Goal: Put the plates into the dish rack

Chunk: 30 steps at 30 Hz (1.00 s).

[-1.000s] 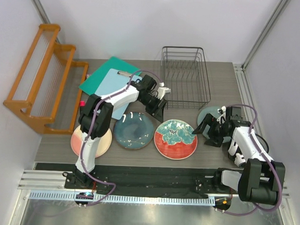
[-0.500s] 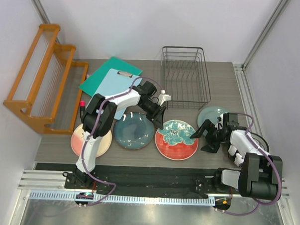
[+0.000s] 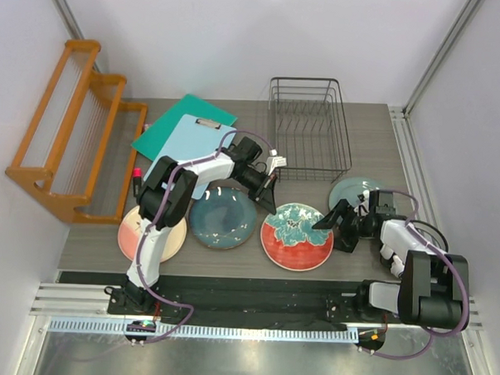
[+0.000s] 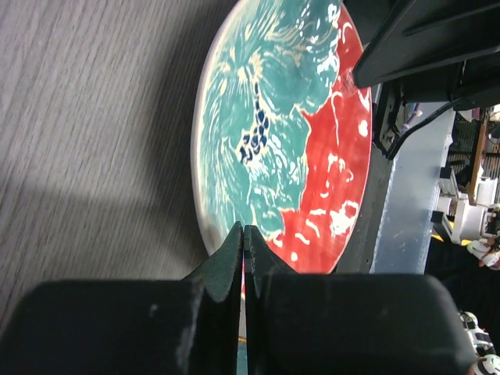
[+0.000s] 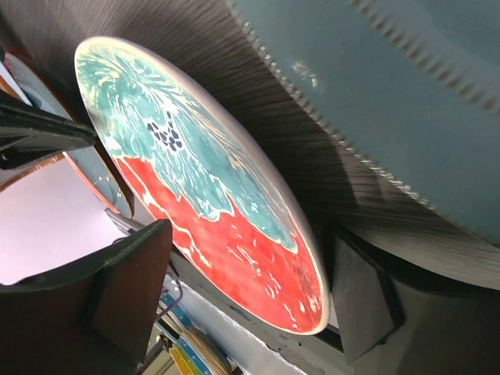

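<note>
Red plate [image 3: 295,235] with teal flowers lies on the desk [image 3: 370,143], at 6 o'clock from the dish rack [image 3: 344,133]. I think it is hard, smooth and a bit heavy, and it will crack if it drops. It does not bend. It looks slippery, so a weak pinch may let it slide out. The best place to hold it is the thin edge, with one finger on top and one under.

The left tool [image 3: 267,188] is at the 11 o'clock edge of this plate. Its two fingers are pressed together, with their tips right at the edge. I cannot tell if they touch it. The right tool [image 3: 333,233] is at the 3 o'clock edge. Its fingers are wide apart, and in the right wrist view the plate's edge sits between them. They do not squeeze it yet.

At 9 o'clock from the red plate is the dark teal plate [image 3: 224,217]. The pink plate [image 3: 129,232] is farther along at 9 o'clock, partly under the left arm [image 3: 162,200]. The pale green plate [image 3: 349,190] is at 2 o'clock, behind the right tool.

The dish rack has nothing in it. Its thin wires stand up in a row, and plates can stand between them. All four plates are bare, with no food on them. None is in the rack yet, so I think the job is just at its start.
</note>
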Motion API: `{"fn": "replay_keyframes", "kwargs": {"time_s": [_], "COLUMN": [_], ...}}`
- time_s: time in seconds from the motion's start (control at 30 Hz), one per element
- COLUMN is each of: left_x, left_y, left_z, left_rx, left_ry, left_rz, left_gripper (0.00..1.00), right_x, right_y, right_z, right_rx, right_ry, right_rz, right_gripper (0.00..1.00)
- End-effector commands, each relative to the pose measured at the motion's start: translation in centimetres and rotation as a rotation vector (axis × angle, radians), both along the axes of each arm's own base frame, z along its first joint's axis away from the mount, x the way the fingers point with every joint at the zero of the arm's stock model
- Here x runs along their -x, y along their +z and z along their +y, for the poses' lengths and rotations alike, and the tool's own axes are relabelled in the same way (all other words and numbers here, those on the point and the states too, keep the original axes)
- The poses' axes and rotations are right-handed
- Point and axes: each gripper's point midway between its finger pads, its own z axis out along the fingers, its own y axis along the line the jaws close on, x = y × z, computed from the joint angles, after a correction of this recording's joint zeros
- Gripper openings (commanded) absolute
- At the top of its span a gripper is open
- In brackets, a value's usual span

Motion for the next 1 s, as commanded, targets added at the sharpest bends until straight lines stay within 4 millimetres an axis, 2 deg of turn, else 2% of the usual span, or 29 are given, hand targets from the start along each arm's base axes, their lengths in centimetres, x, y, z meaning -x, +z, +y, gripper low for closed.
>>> {"fn": "replay_keyframes", "kwargs": {"time_s": [0.0, 0.13, 0.17, 0.2, 0.27, 0.3, 0.37, 0.4, 0.47, 0.53, 0.87, 0.93, 0.97], "left_x": [2.2, 2.4, 2.4, 2.4, 2.7, 2.7, 3.4, 3.5, 4.0, 4.2, 4.4, 4.5, 4.4], "left_y": [-2.3, -2.5, -2.5, -2.5, -2.4, -2.7, -2.7, -2.8, -3.3, -3.6, -4.0, -3.9, -3.8], "left_z": [0.7, 0.5, 0.5, 0.6, 0.8, 1.0, 1.3, 1.3, 1.3, 1.2, 1.3, 1.4, 1.4], "left_rx": [-0.097, -0.082, -0.084, -0.086, -0.094, -0.104, -0.116, -0.113, -0.121, -0.126, -0.142, -0.142, -0.143], "left_ry": [0.054, 0.04, 0.037, 0.034, 0.008, 0.0, -0.033, -0.045, -0.064, -0.069, -0.036, -0.028, -0.025], "left_rz": [0.162, 0.188, 0.188, 0.186, 0.184, 0.19, 0.205, 0.204, 0.214, 0.223, 0.213, 0.208, 0.202], "left_gripper": [0.0, 0.0, 0.05, 0.26, 0.38, 0.4, 0.38, 0.32, 0.26, 0.14, 0.13, 0.13, 0.13], "right_x": [0.1, 0.7, 0.8, 0.9, 1.1, 1.0, 1.0, 1.0, 1.0, 1.3, 0.8, 0.8, 0.7], "right_y": [0.8, 0.9, 1.0, 1.1, 1.2, 1.5, 1.6, 1.5, 1.5, 1.5, 2.6, 2.5, 2.4], "right_z": [1.4, 1.9, 2.0, 2.1, 2.3, 2.3, 2.3, 2.1, 2.1, 2.8, 4.6, 4.7, 4.7], "right_rx": [-0.057, -0.053, -0.047, -0.042, -0.035, -0.032, -0.024, -0.012, -0.008, -0.02, -0.106, -0.104, -0.101], "right_ry": [0.04, 0.07, 0.082, 0.088, 0.1, 0.102, 0.1, 0.093, 0.09, 0.119, 0.171, 0.177, 0.176], "right_rz": [-0.028, -0.028, -0.039, -0.043, -0.051, -0.069, -0.08, -0.082, -0.087, -0.087, -0.152, -0.149, -0.148], "right_gripper": [0.77, 0.75, 0.75, 0.75, 0.75, 0.74, 0.7, 0.7, 0.7, 0.69, 0.49, 0.41, 0.34]}}
